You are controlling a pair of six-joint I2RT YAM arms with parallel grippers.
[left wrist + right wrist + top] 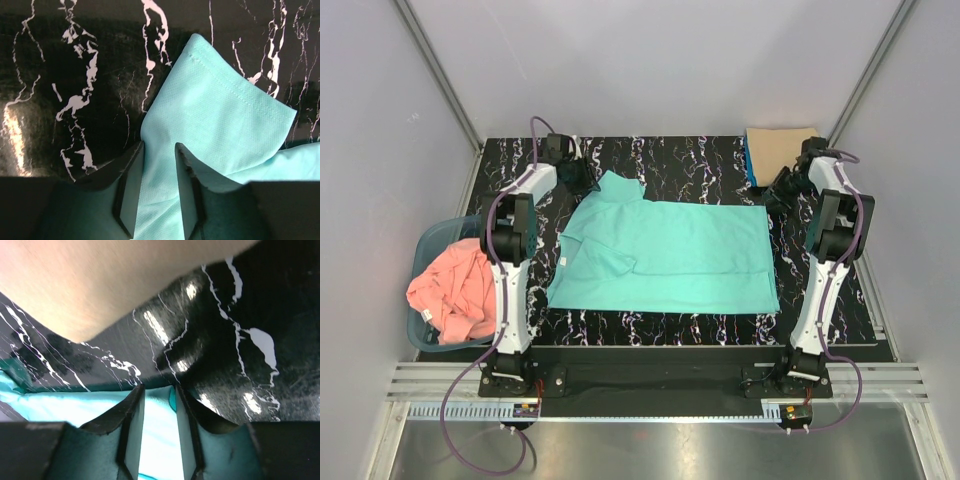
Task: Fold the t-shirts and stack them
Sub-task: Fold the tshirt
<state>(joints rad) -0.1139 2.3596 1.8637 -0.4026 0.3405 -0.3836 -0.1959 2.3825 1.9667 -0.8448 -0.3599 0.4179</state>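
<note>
T-shirt [670,255] of fine turquoise-green knit on glossy white-veined black table [700,155]

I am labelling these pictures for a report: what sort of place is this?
Probably a robot test cell: plain grey walls on aluminium framing, a black marbled table, two bolted robot arms over a turquoise t-shirt.

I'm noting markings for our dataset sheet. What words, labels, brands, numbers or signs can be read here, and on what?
None: no readable text in any view. The turquoise t-shirt, the salmon t-shirt, the tan t-shirt, the basket and the marbled table all show plain surfaces, with no readable print or label, only a small white tag on each of the first two.
</note>
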